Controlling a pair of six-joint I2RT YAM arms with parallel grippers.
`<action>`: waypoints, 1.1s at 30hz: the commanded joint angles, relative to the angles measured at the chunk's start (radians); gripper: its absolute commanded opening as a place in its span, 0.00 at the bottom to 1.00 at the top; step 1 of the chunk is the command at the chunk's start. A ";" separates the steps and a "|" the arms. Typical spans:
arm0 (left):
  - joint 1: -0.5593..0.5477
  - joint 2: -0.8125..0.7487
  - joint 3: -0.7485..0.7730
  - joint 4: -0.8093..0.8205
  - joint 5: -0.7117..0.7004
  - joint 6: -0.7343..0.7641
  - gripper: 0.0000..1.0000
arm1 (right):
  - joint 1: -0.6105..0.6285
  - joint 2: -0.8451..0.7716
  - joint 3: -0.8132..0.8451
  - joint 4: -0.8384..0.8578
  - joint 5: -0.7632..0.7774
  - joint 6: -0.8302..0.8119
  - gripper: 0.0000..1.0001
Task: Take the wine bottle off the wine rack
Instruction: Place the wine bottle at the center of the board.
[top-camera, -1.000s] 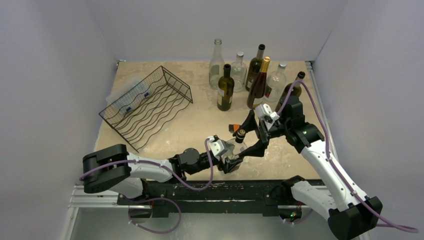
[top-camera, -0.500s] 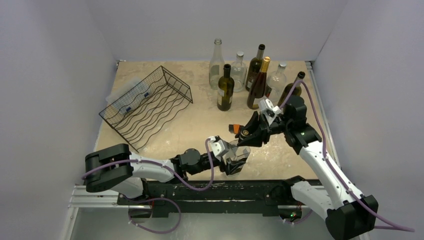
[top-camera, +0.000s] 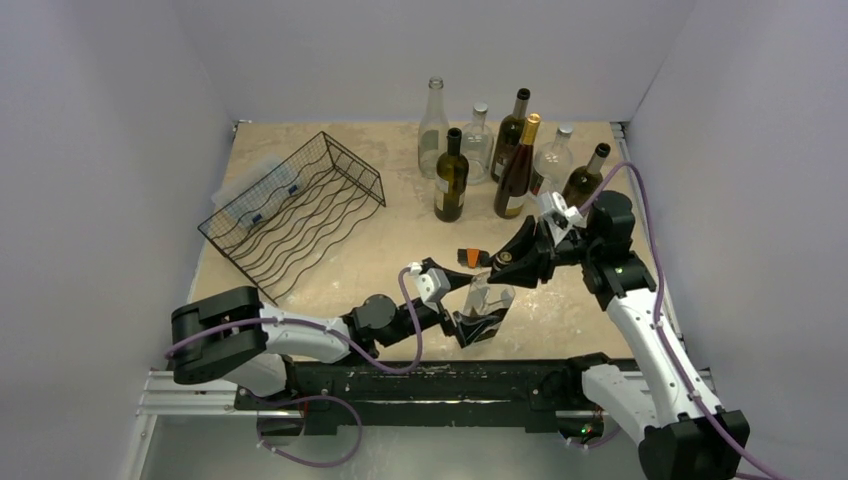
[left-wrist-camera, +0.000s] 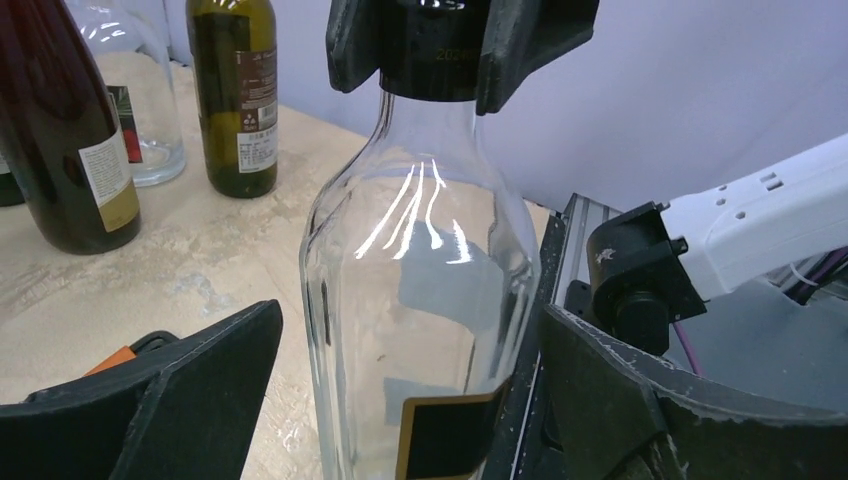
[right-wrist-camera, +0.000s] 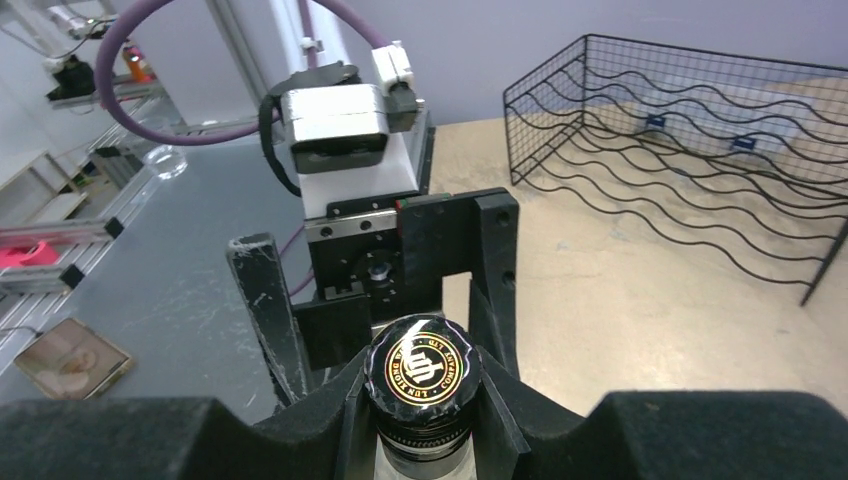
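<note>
Far left on the bench (top-camera: 390, 255), I see the wine rack (top-camera: 293, 213) sitting at an angle, well apart from the wine bottle (top-camera: 487, 310). Moving right, my left claw (top-camera: 462, 305) is released, its fingers (left-wrist-camera: 170, 390) spread wide on either side of the clear glass body. That bottle is near the front edge of the bench, between the two arms; I cannot tell whether its base rests on the surface. From the right, my right claw (top-camera: 505, 262) is clenched on the bottle's black cap (right-wrist-camera: 421, 368) and neck. Behind it, toward the back right, a group of bottles (top-camera: 452, 178) stands upright.
</note>
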 joint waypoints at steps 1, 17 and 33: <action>0.003 -0.056 0.009 0.046 -0.028 -0.014 1.00 | -0.052 -0.026 0.038 0.010 -0.048 0.004 0.00; 0.004 -0.424 -0.011 -0.586 -0.168 -0.010 1.00 | -0.168 0.100 0.291 -0.588 0.227 -0.549 0.00; 0.004 -0.728 -0.023 -1.068 -0.335 -0.152 1.00 | -0.257 0.100 0.262 -0.154 0.545 -0.265 0.00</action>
